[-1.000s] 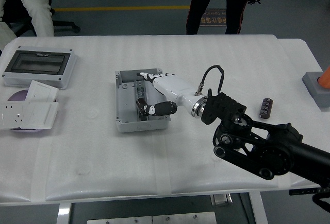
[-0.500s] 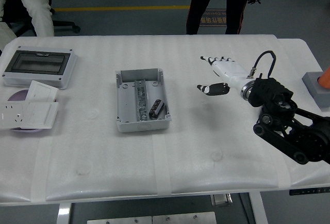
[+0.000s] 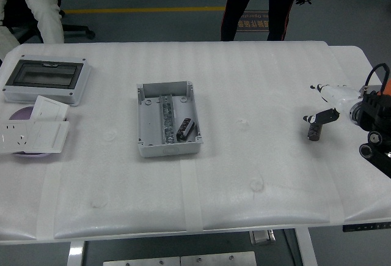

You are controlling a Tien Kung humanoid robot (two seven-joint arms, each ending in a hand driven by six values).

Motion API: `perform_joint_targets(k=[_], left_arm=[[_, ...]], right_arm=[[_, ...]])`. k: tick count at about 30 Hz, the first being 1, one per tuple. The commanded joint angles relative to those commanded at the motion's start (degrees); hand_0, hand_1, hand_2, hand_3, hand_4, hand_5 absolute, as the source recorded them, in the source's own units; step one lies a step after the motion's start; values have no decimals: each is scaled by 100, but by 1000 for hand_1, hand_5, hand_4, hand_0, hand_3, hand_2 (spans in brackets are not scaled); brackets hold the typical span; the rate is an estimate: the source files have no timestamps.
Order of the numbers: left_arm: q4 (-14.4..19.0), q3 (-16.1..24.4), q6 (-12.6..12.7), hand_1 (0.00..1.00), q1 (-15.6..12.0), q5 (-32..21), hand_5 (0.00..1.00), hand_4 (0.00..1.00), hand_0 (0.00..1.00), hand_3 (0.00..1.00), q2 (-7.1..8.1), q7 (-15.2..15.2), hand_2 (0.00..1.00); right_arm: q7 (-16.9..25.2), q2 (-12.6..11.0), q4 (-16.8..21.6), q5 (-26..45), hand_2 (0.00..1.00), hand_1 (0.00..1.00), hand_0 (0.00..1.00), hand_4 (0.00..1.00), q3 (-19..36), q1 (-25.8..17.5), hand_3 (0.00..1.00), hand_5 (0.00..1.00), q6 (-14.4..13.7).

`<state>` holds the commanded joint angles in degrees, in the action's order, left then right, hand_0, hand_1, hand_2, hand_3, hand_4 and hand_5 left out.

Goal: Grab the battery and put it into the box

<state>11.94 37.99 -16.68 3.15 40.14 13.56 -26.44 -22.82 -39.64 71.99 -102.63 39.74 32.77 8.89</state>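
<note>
White table (image 3: 244,174) with grey box (image 3: 168,119) holding one battery (image 3: 186,128). At right edge, right hand (image 3: 327,104) with fingers loose, grasping nothing, above second battery (image 3: 314,133).

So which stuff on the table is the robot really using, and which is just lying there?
Using:
grey box
battery in the box
battery on the table
right hand

Just lying there:
grey case with dark window
white socket plates
</note>
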Motion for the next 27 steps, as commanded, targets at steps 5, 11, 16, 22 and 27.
perform_joint_targets(k=[5, 11, 16, 22, 27], left_arm=[[2, -9, -1, 611, 4, -3, 42, 695, 378, 584, 5, -1, 577], [5, -51, 1, 609, 1, -40, 35, 696, 374, 583, 7, 13, 575], [7, -68, 3, 607, 1, -53, 33, 695, 372, 582, 6, 20, 575], [7, -81, 4, 604, 13, -59, 26, 688, 372, 583, 6, 30, 574], [11, -54, 7, 603, 3, -17, 20, 684, 371, 584, 3, 23, 574]], right_arm=[[45, -67, -75, 87, 962, 879, 998, 854, -186, 22, 998, 504, 46], [46, -159, -193, 190, 964, 875, 998, 850, -325, 18, 998, 486, 91], [38, -178, -209, 223, 967, 870, 998, 858, -398, -42, 998, 497, 92], [33, -166, -122, 255, 966, 865, 998, 859, -418, -136, 998, 506, 74], [80, -206, 51, 277, 966, 861, 998, 875, -315, -220, 998, 516, -7]])
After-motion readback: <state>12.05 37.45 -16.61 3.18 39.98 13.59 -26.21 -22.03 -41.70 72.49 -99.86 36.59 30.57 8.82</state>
